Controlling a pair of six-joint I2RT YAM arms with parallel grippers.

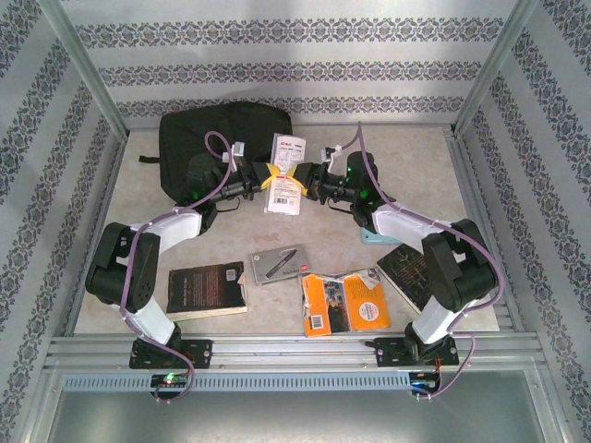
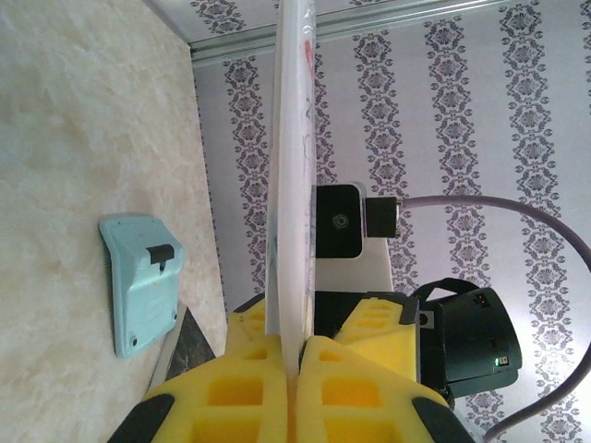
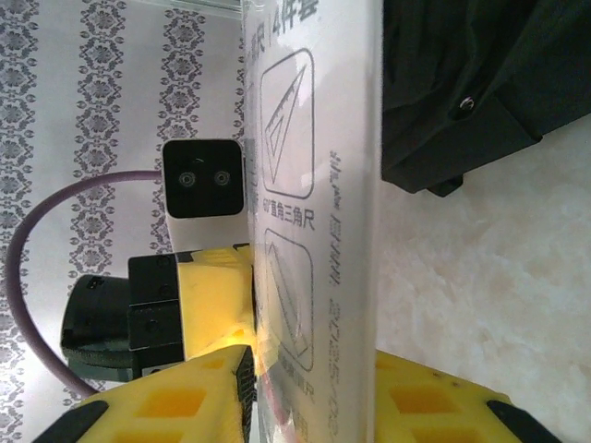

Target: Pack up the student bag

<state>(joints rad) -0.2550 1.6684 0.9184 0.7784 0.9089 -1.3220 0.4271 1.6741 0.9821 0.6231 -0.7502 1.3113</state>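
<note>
Yellow pads of your left gripper (image 2: pixel 295 349) are pinched tight on the edge of the clear set-square packet (image 1: pixel 284 175), held above the table (image 1: pixel 420 171). Your right gripper (image 3: pixel 312 362) faces it, fingers apart with the packet between them. Beyond, the student bag (image 1: pixel 222 138) lies flat by the far wall.
</note>
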